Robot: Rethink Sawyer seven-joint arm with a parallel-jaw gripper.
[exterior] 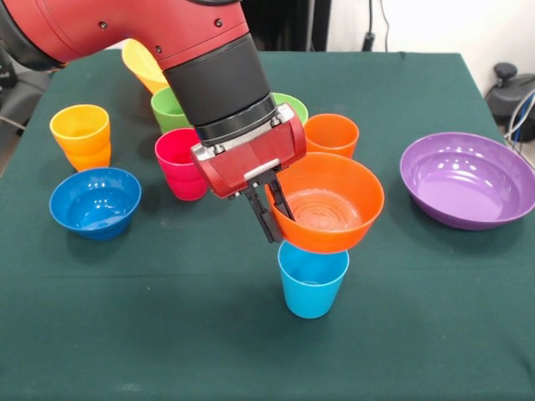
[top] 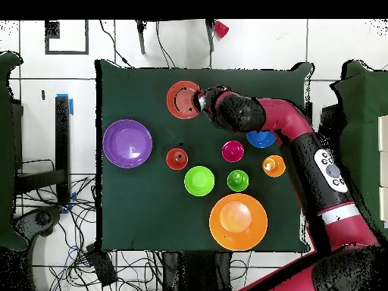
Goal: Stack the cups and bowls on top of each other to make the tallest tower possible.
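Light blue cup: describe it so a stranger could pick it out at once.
On the green table, find the red arm's end effector gripping the rim of an orange bowl. Directly beneath that bowl stands the light blue cup. It is the only blue tumbler; the other blue item is a wider bowl.

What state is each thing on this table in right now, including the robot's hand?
hand: shut on the orange bowl's rim.
orange bowl: upright, held right over the light blue cup; contact unclear.
light blue cup: upright, mouth up.
purple bowl: upright, empty.
blue bowl: upright, empty.
magenta cup: upright.
orange cup: upright.
yellow-orange cup: upright.
green cup: upright, partly hidden.
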